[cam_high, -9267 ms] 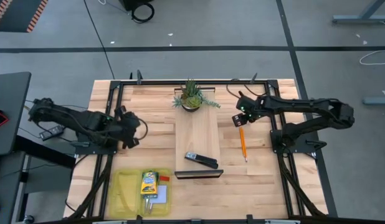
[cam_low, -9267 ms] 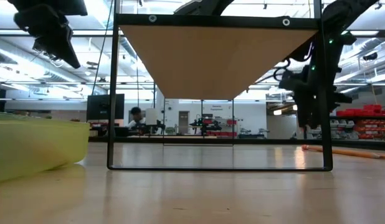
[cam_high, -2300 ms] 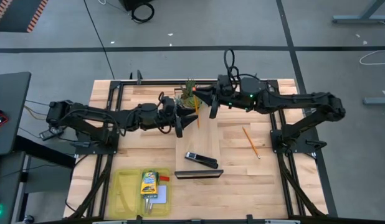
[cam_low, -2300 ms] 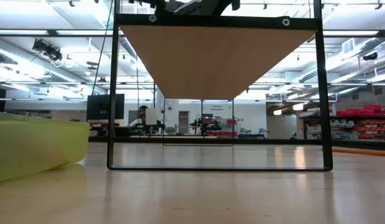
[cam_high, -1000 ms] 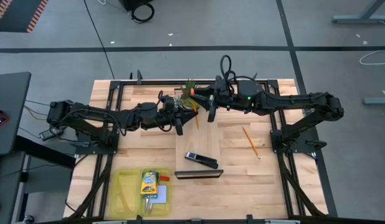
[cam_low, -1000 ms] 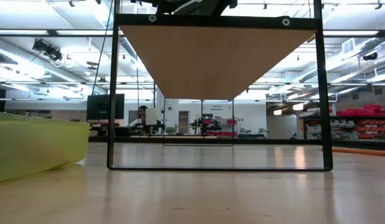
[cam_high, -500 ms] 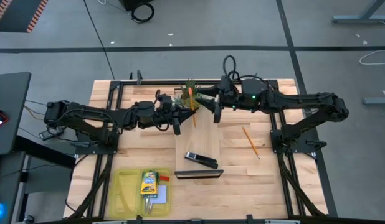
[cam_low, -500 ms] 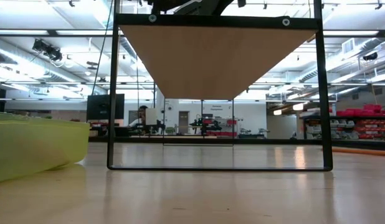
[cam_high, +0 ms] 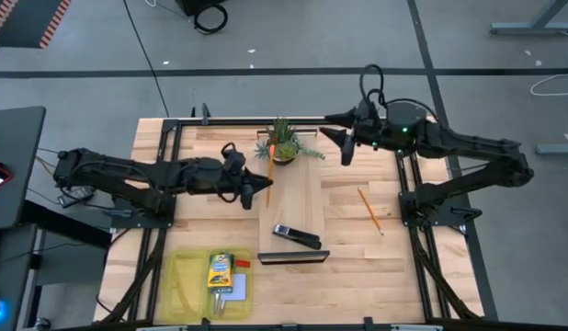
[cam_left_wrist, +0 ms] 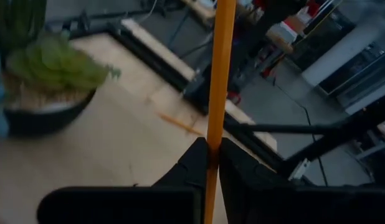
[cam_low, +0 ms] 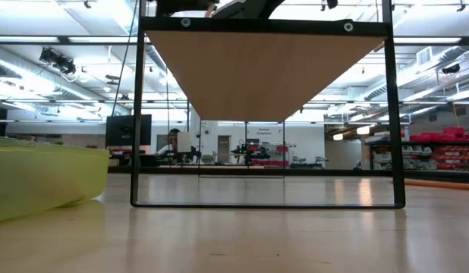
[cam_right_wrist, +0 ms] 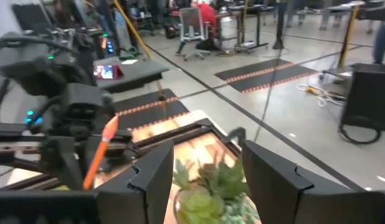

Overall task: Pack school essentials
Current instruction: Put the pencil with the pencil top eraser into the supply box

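One orange pencil clamped in left end effector; right end effector agape.

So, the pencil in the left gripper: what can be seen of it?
The held orange pencil is a thin, straight orange stick, wooden by its look. The left gripper is shut on it, its dark fingers pinching it partway along, so most of its length sticks out beyond them. In the high view it hangs above the raised wooden board, beside the potted plant. Only the fingers touch it.

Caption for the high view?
Left gripper holds a pencil beside the plant; right gripper open.
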Robot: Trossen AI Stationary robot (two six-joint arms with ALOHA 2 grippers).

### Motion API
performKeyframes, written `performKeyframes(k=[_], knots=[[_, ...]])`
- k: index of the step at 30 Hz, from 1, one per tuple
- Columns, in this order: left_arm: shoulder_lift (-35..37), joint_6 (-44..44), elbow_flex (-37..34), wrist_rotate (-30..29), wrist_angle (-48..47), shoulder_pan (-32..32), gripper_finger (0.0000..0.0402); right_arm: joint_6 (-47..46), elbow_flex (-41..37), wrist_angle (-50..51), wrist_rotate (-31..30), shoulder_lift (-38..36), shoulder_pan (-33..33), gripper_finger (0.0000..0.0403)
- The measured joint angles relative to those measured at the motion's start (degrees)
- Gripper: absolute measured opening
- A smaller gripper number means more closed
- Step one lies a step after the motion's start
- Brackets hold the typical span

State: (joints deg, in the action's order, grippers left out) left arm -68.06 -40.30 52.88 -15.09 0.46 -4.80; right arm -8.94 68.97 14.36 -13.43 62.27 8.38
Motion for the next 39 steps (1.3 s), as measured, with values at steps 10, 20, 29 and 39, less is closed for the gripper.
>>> performKeyframes(k=[10, 20, 29, 39], knots=[[1.07, -14.99, 0.02, 0.0, -14.35, -6.09, 0.0033, 1.13, 0.0, 4.69, -2.73, -2.8, 0.24, 0.0196], [0.94, -36.19, 0.0, -0.66, -24.99, -16.36, 0.0028, 2.32, 0.0, 5.87, -3.08, -2.78, 0.24, 0.0196], [0.51, -61.77, 0.0, -3.98, -37.71, -26.6, 0.0037, 4.28, 0.0, 5.82, -4.66, -2.78, 0.24, 0.0196], [-8.64, -79.32, -0.02, -2.78, -33.19, -35.39, 0.0038, 6.11, -0.02, 5.63, -7.42, -2.77, 2.36, 0.0196]])
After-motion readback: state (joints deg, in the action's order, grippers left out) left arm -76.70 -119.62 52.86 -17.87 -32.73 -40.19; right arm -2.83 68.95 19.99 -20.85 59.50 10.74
